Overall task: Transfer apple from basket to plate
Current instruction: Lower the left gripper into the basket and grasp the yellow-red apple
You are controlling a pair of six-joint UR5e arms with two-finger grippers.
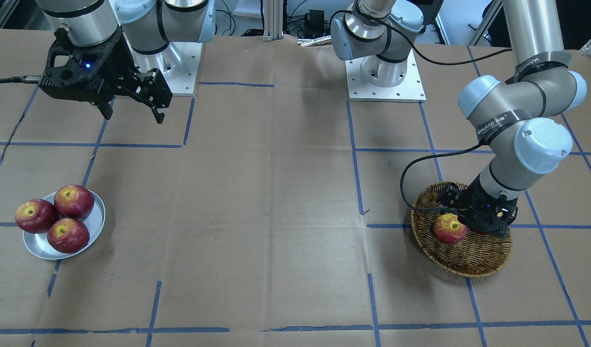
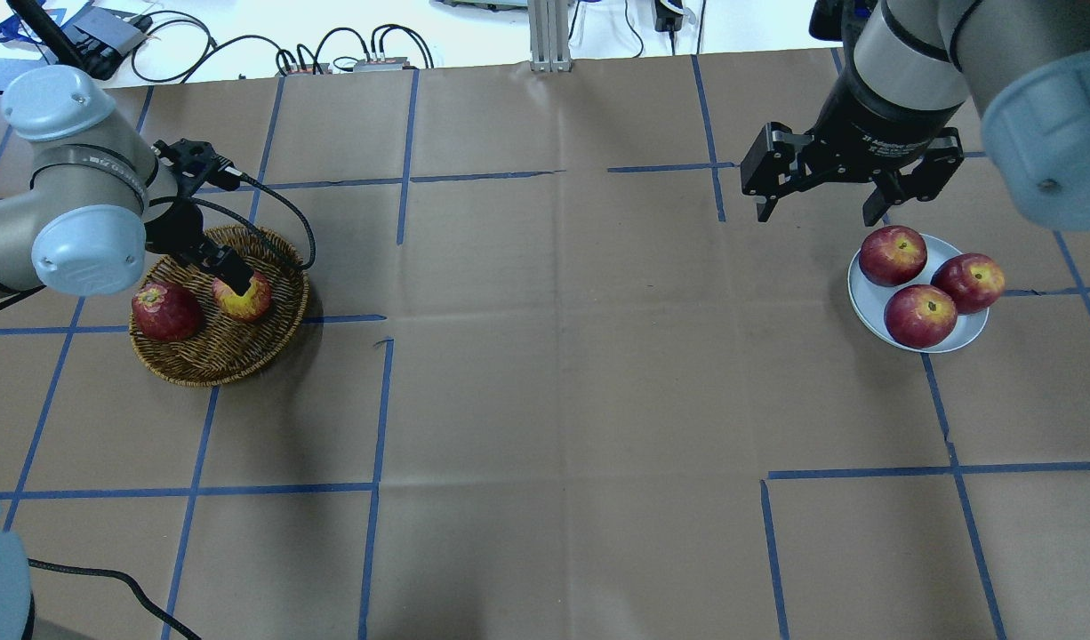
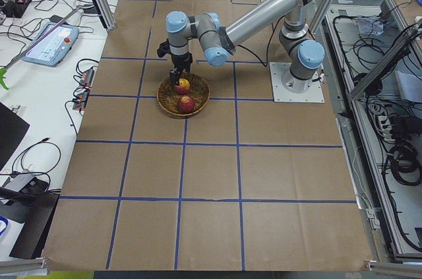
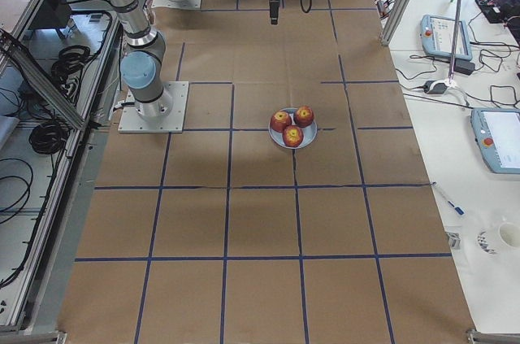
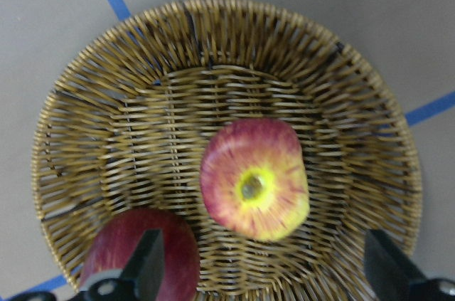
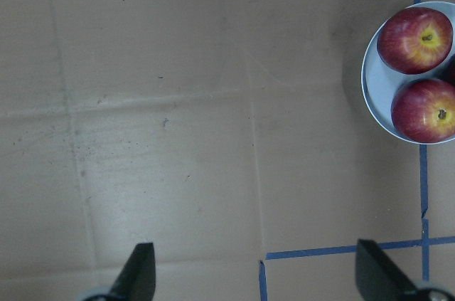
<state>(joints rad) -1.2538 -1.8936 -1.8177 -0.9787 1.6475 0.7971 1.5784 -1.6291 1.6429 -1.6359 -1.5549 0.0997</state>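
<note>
Currently you're at pre-grasp: left claw is spread wide over the apple, which sits in the basket beside a darker apple. Next: descend, straddle, close, lift, carry to the plate. Right claw is also apart.

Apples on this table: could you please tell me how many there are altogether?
5. Three dark red apples sit on the plate; two lie in the basket: the yellow-patched apple and a darker red apple beside it. None appears hidden.
</note>
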